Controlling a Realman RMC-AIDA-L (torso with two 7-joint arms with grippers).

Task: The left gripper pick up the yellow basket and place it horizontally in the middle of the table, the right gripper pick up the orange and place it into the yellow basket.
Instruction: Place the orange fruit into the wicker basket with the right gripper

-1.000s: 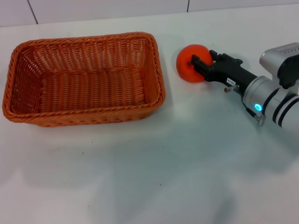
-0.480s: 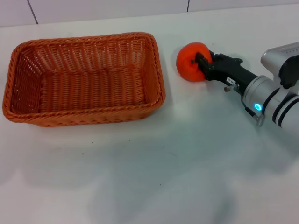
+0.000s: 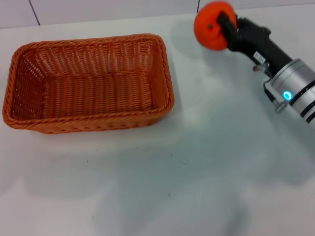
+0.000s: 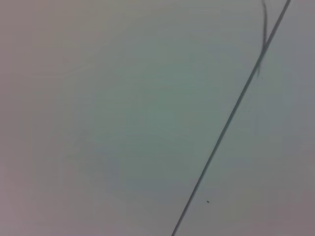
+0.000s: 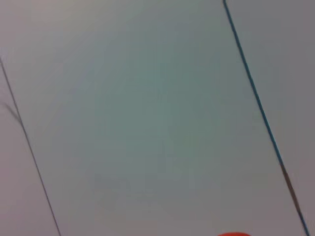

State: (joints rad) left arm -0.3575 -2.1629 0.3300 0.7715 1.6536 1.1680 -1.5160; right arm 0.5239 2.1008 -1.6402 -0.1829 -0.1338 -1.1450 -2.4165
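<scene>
From the head camera, the right gripper (image 3: pixel 222 25) is reaching in from the right edge of the table (image 3: pixel 197 162) and is clamping the orange (image 3: pixel 212 25) between its two black fingers. The fruit is hanging clear of the white surface, up near the far edge and right of the middle, with its dark stem spot facing the camera. A blue light is glowing on the silver banded wrist behind the claw. The yellow basket (image 3: pixel 88 82) is sitting flat on the table toward the far left corner, its long sides running parallel with the far edge, and nothing is lying inside it. The orange is staying well apart from the basket, off beyond the basket's right rim. The left gripper is not showing here.

The left wrist camera is showing only a pale flat surface crossed by a thin dark line; no fingers are appearing, so that claw's state cannot be told.

The right wrist camera is showing a similar pale surface with two thin dark lines, and a sliver of the orange (image 5: pixel 234 234) is peeking in at one edge.
</scene>
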